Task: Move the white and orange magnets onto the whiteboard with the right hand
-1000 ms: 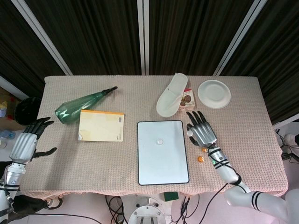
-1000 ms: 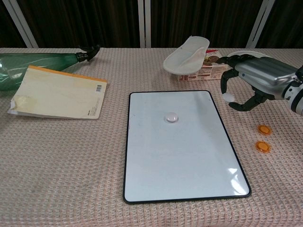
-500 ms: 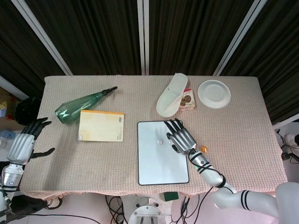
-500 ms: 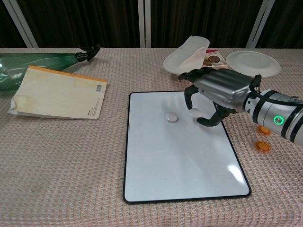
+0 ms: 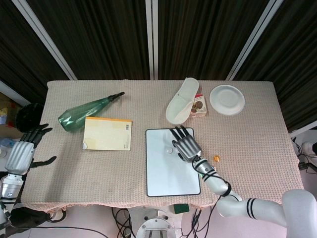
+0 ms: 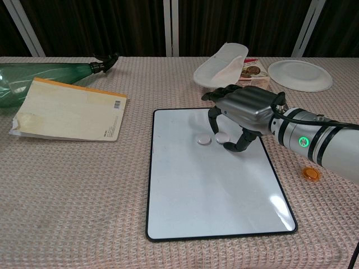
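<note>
The whiteboard (image 6: 219, 190) lies flat at the table's front centre, seen also in the head view as whiteboard (image 5: 163, 173). One white magnet (image 6: 202, 139) sits on its upper part. A second white magnet (image 6: 222, 137) lies right beside it, touching the board, pinched between the thumb and fingers of my right hand (image 6: 245, 109). From above, the right hand (image 5: 184, 144) covers the board's top right corner. One orange magnet (image 6: 311, 174) lies on the cloth right of the board, also orange magnet (image 5: 216, 158); my forearm hides anything near it. My left hand (image 5: 24, 152) hangs open off the table's left edge.
A green bottle (image 5: 86, 111) and a yellow notepad (image 5: 108, 133) lie at the left. A white slipper (image 5: 182, 106), a snack box (image 5: 199, 105) and a white plate (image 5: 227, 99) sit behind the board. Pink woven cloth covers the table.
My right hand carried the second white magnet from the cloth right of the board leftwards over it and lowered it beside the first magnet. The left hand stayed put.
</note>
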`<action>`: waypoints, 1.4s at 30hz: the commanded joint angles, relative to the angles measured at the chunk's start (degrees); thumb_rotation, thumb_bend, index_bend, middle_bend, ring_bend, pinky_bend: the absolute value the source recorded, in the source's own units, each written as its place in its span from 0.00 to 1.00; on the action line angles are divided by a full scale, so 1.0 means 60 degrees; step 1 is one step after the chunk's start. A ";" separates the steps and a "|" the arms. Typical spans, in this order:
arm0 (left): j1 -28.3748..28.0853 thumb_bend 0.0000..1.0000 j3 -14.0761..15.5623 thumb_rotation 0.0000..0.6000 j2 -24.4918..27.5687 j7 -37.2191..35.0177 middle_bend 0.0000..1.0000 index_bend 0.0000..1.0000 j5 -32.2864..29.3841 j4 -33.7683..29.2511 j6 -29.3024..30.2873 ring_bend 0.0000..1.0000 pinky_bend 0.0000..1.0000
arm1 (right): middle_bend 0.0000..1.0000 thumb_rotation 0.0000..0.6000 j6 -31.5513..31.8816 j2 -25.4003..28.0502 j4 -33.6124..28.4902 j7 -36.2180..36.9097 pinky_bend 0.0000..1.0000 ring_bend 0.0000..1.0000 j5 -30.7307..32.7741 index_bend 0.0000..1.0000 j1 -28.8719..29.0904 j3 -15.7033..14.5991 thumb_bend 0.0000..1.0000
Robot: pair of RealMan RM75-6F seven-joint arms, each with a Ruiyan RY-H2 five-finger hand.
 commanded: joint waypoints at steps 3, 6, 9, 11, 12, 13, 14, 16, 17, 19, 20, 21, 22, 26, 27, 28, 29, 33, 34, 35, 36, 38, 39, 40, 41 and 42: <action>-0.0007 0.11 -0.0002 1.00 -0.0021 -0.0041 0.11 0.17 -0.0006 0.0046 -0.0018 0.10 0.15 | 0.01 1.00 0.0018 -0.0061 0.0032 -0.0026 0.00 0.00 0.0061 0.62 0.0055 -0.0048 0.33; -0.0008 0.11 0.0002 1.00 -0.0041 -0.0067 0.11 0.17 -0.0002 0.0077 -0.0023 0.10 0.15 | 0.01 1.00 0.0030 -0.0102 0.0060 0.0020 0.00 0.00 0.0088 0.62 0.0091 -0.0069 0.33; -0.0006 0.11 0.0004 1.00 -0.0057 -0.0083 0.11 0.17 0.0002 0.0101 -0.0020 0.10 0.15 | 0.01 1.00 0.0013 -0.0138 0.0097 0.0031 0.00 0.00 0.0121 0.62 0.0125 -0.0099 0.33; 0.0000 0.11 -0.0015 1.00 -0.0087 -0.0105 0.11 0.17 0.0012 0.0141 0.0034 0.10 0.15 | 0.01 1.00 0.0030 -0.0165 0.0120 0.0024 0.00 0.00 0.0133 0.62 0.0141 -0.0126 0.33; 0.0009 0.11 -0.0026 1.00 -0.0112 -0.0124 0.11 0.17 0.0025 0.0180 0.0086 0.10 0.15 | 0.01 1.00 0.0039 -0.0181 0.0131 0.0024 0.00 0.00 0.0153 0.62 0.0147 -0.0134 0.33; 0.0015 0.11 -0.0026 1.00 -0.0124 -0.0138 0.11 0.17 0.0032 0.0205 0.0106 0.10 0.15 | 0.01 1.00 0.0041 -0.0194 0.0140 0.0023 0.00 0.00 0.0169 0.62 0.0155 -0.0139 0.33; 0.0019 0.11 -0.0023 1.00 -0.0128 -0.0148 0.11 0.17 0.0035 0.0221 0.0111 0.10 0.15 | 0.01 1.00 0.0041 -0.0204 0.0146 0.0025 0.00 0.00 0.0178 0.62 0.0164 -0.0143 0.33; 0.0019 0.11 -0.0021 1.00 -0.0128 -0.0148 0.11 0.17 0.0025 0.0239 0.0095 0.10 0.15 | 0.01 1.00 0.0039 -0.0222 0.0152 0.0052 0.00 0.00 0.0177 0.62 0.0189 -0.0155 0.33; 0.0018 0.11 -0.0020 1.00 -0.0128 -0.0149 0.11 0.17 0.0022 0.0240 0.0087 0.10 0.15 | 0.01 1.00 0.0042 -0.0227 0.0154 0.0064 0.00 0.00 0.0172 0.62 0.0198 -0.0159 0.33; 0.0017 0.11 -0.0016 1.00 -0.0130 -0.0157 0.11 0.17 0.0020 0.0243 0.0076 0.10 0.15 | 0.01 1.00 0.0060 -0.0245 0.0165 0.0080 0.00 0.00 0.0158 0.62 0.0219 -0.0168 0.33; 0.0017 0.11 -0.0013 1.00 -0.0130 -0.0159 0.11 0.17 0.0020 0.0246 0.0071 0.10 0.15 | 0.01 1.00 0.0066 -0.0252 0.0168 0.0088 0.00 0.00 0.0159 0.61 0.0224 -0.0173 0.33; 0.0016 0.11 -0.0011 1.00 -0.0132 -0.0163 0.11 0.17 0.0020 0.0249 0.0066 0.10 0.15 | 0.01 1.00 0.0072 -0.0258 0.0170 0.0100 0.00 0.00 0.0161 0.61 0.0232 -0.0176 0.33; 0.0014 0.11 -0.0012 1.00 -0.0132 -0.0168 0.11 0.17 0.0021 0.0250 0.0065 0.10 0.15 | 0.01 1.00 0.0077 -0.0260 0.0173 0.0105 0.00 0.00 0.0162 0.61 0.0239 -0.0178 0.33; 0.0016 0.11 -0.0012 1.00 -0.0135 -0.0187 0.11 0.17 0.0020 0.0270 0.0066 0.10 0.15 | 0.01 1.00 0.0096 -0.0268 0.0179 0.0121 0.00 0.00 0.0173 0.60 0.0260 -0.0196 0.33; 0.0016 0.11 -0.0011 1.00 -0.0137 -0.0191 0.11 0.17 0.0020 0.0275 0.0064 0.10 0.15 | 0.01 1.00 0.0094 -0.0267 0.0175 0.0132 0.00 0.00 0.0172 0.59 0.0263 -0.0204 0.33; 0.0017 0.11 -0.0008 1.00 -0.0138 -0.0193 0.11 0.17 0.0020 0.0281 0.0061 0.10 0.15 | 0.01 1.00 0.0093 -0.0265 0.0172 0.0145 0.00 0.00 0.0170 0.58 0.0266 -0.0218 0.33; 0.0019 0.11 -0.0005 1.00 -0.0140 -0.0194 0.11 0.17 0.0020 0.0283 0.0058 0.10 0.15 | 0.01 1.00 0.0089 -0.0262 0.0170 0.0154 0.00 0.00 0.0167 0.57 0.0270 -0.0230 0.33; 0.0021 0.11 -0.0003 1.00 -0.0144 -0.0197 0.11 0.17 0.0016 0.0296 0.0055 0.10 0.15 | 0.01 1.00 0.0076 -0.0246 0.0190 0.0177 0.00 0.00 0.0142 0.51 0.0297 -0.0271 0.32; 0.0023 0.11 -0.0002 1.00 -0.0144 -0.0192 0.11 0.17 0.0015 0.0297 0.0053 0.10 0.15 | 0.01 1.00 0.0093 -0.0248 0.0202 0.0185 0.00 0.00 0.0115 0.49 0.0298 -0.0283 0.32; 0.0024 0.11 -0.0001 1.00 -0.0146 -0.0184 0.11 0.17 0.0014 0.0300 0.0052 0.10 0.15 | 0.01 1.00 0.0109 -0.0252 0.0214 0.0198 0.00 0.00 0.0093 0.47 0.0297 -0.0292 0.31; 0.0025 0.11 0.0000 1.00 -0.0146 -0.0179 0.11 0.17 0.0010 0.0300 0.0046 0.10 0.15 | 0.01 1.00 0.0121 -0.0252 0.0220 0.0211 0.00 0.00 0.0084 0.46 0.0294 -0.0303 0.31; 0.0022 0.11 0.0001 1.00 -0.0147 -0.0183 0.11 0.17 0.0005 0.0298 0.0033 0.10 0.15 | 0.01 1.00 0.0132 -0.0247 0.0226 0.0216 0.00 0.00 0.0086 0.44 0.0293 -0.0312 0.30; 0.0020 0.11 0.0001 1.00 -0.0148 -0.0181 0.11 0.17 0.0001 0.0300 0.0024 0.10 0.15 | 0.01 1.00 0.0134 -0.0240 0.0222 0.0212 0.00 0.00 0.0093 0.43 0.0293 -0.0319 0.29; 0.0017 0.11 0.0003 1.00 -0.0150 -0.0177 0.11 0.17 0.0000 0.0299 0.0015 0.10 0.15 | 0.01 1.00 0.0128 -0.0232 0.0213 0.0217 0.00 0.00 0.0102 0.42 0.0293 -0.0323 0.29; 0.0012 0.11 0.0004 1.00 -0.0148 -0.0177 0.11 0.17 0.0001 0.0296 0.0003 0.10 0.15 | 0.01 1.00 0.0121 -0.0220 0.0207 0.0221 0.00 0.00 0.0117 0.40 0.0294 -0.0327 0.28; 0.0008 0.11 0.0006 1.00 -0.0147 -0.0176 0.11 0.17 0.0002 0.0293 -0.0004 0.10 0.15 | 0.01 1.00 0.0118 -0.0213 0.0203 0.0223 0.00 0.00 0.0127 0.39 0.0294 -0.0329 0.27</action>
